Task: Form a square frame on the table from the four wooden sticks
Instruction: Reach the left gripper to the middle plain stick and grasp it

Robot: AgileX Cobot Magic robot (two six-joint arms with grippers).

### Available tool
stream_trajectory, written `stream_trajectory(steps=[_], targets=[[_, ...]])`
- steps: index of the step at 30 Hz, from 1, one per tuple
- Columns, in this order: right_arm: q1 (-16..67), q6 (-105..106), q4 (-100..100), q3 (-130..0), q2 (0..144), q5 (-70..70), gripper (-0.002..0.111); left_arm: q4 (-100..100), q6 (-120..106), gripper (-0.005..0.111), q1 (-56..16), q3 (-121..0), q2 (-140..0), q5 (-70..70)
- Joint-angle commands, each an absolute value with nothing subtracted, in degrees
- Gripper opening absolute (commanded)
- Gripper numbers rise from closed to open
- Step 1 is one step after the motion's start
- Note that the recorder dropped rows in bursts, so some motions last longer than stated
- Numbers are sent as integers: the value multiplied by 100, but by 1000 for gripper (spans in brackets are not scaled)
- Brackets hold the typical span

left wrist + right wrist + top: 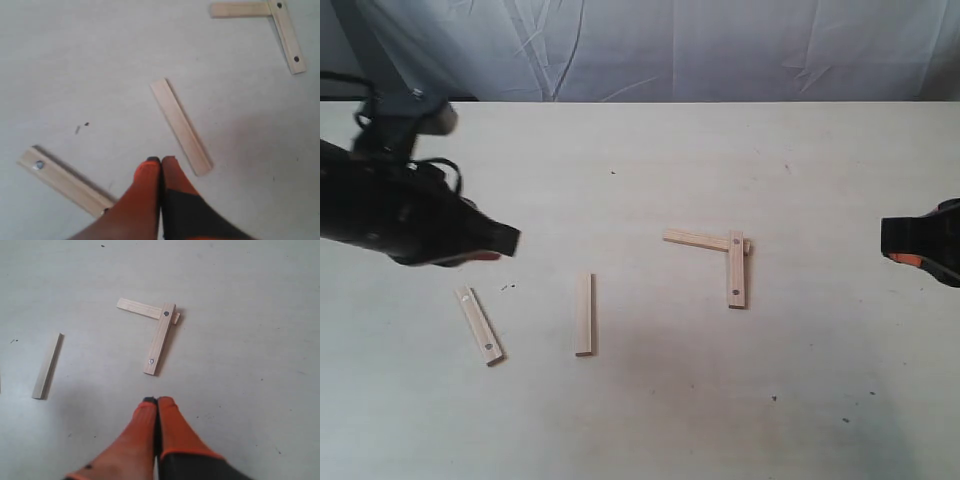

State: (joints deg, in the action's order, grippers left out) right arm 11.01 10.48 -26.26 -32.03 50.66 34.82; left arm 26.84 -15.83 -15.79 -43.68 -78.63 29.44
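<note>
Four wooden sticks lie on the table [660, 410]. Two overlap in an L right of centre: a flat-lying stick [700, 240] and an upright dotted stick [736, 270], also the dotted stick [160, 338] and the one under it [140, 308]. A plain stick [584, 315] lies alone in the middle, the same plain stick [181, 126]. A slanted dotted stick [480, 325] lies at the left, also [62, 181]. My left gripper [505, 240] hovers shut above and left of these, fingertips pressed together [160, 161]. My right gripper [890, 240] is shut at the right edge, [157, 401], empty.
A wrinkled pale cloth [670, 50] hangs behind the table's far edge. A few tiny dark specks [773, 398] dot the surface. The left arm's black body [390, 210] hangs over the table's left side.
</note>
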Motion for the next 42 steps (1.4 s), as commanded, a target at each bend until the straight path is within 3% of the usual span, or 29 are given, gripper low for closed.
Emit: stream_trajectory(steps=[1, 6, 16, 19, 26, 35, 38, 42], targets=[[1074, 1098, -2595, -3218, 5024, 3409, -1, 2714, -1130, 0, -2412, -4520, -8724, 2021], [1074, 1098, -2480, -3218, 5024, 3377, -1, 2696, -1088, 0, -2873, -4988, -9382, 1837], [1074, 1098, -2424, -3218, 5024, 3400, -1, 2823, -735, 0, -2859, -5046, -9466, 1820], [1074, 1098, -2424, -3218, 5024, 3353, -1, 2156, -264, 0, -2890, -5284, -9466, 2116], [1074, 1098, -2435, -3218, 5024, 3378, -1, -1698, 3604, 0, -3147, -6138, -9682, 3253], [1074, 1098, -2435, -3218, 5024, 3367, -1, -1049, 3920, 0, -3495, -6170, -10472, 3203], [1074, 1098, -2435, -3218, 5024, 3378, -1, -1032, 4024, 12, -3519, -6170, -10603, 3105], [1074, 1098, -2401, -3218, 5024, 3376, -1, -1116, 4059, 37, -3519, -6135, -10740, 3016]])
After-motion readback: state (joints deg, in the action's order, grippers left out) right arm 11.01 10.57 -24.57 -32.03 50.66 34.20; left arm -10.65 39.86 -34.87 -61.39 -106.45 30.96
